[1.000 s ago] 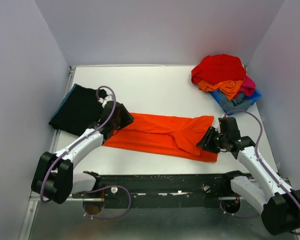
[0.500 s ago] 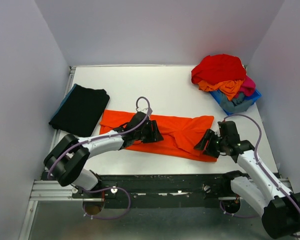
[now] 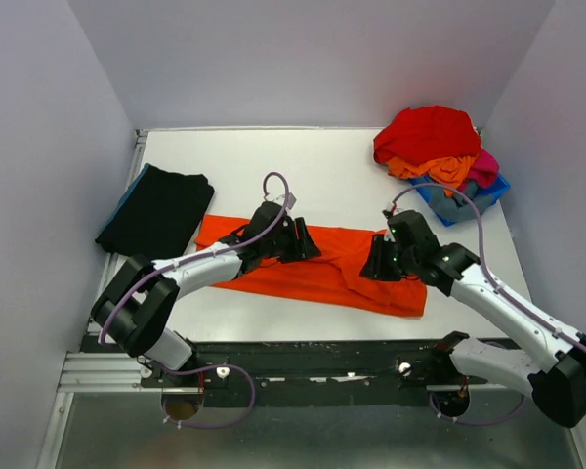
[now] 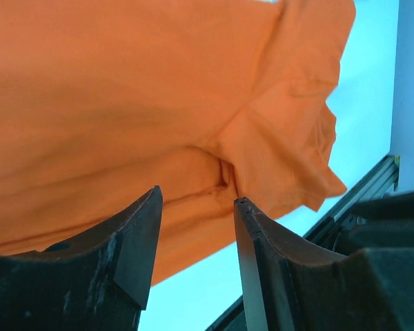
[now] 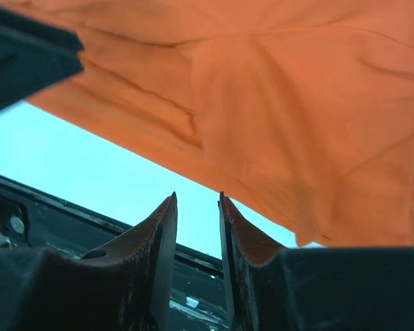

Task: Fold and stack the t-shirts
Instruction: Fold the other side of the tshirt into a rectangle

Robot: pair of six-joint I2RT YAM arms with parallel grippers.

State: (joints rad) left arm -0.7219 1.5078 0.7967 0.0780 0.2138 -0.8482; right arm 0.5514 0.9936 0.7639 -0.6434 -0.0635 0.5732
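Folding is only partly done. One black tee (image 3: 156, 210) lies folded flat by the left edge of the table (image 3: 303, 166). That one looks finished, and I think it is the start of the stack.

An orange tee (image 3: 322, 272) lies across the middle of the table, closer to the near edge. It looks folded the long way into a wide strip. Its right end is bunched and lumpy. Its left end is just beside the black tee, but I cannot tell if they touch. My guess is that it needs smoothing, then a fold to make it shorter, and then a lift onto the black tee.

The left gripper (image 3: 298, 242) hangs over the middle of the orange tee. Its wrist view shows the jaws apart, with nothing between them, only cloth below. The right gripper (image 3: 376, 262) is over the lumpy right part. Its jaws have a small gap, and the bare table shows through it. So it holds nothing too.

A pile (image 3: 430, 137) of more tees sits at the far right corner, heaped on a blue bin (image 3: 491, 195). A red one is on top, with orange, pink and grey-blue under it. None of these look folded.

So I would say one tee is done, one is halfway, and the whole pile is left. Most of the job is ahead.
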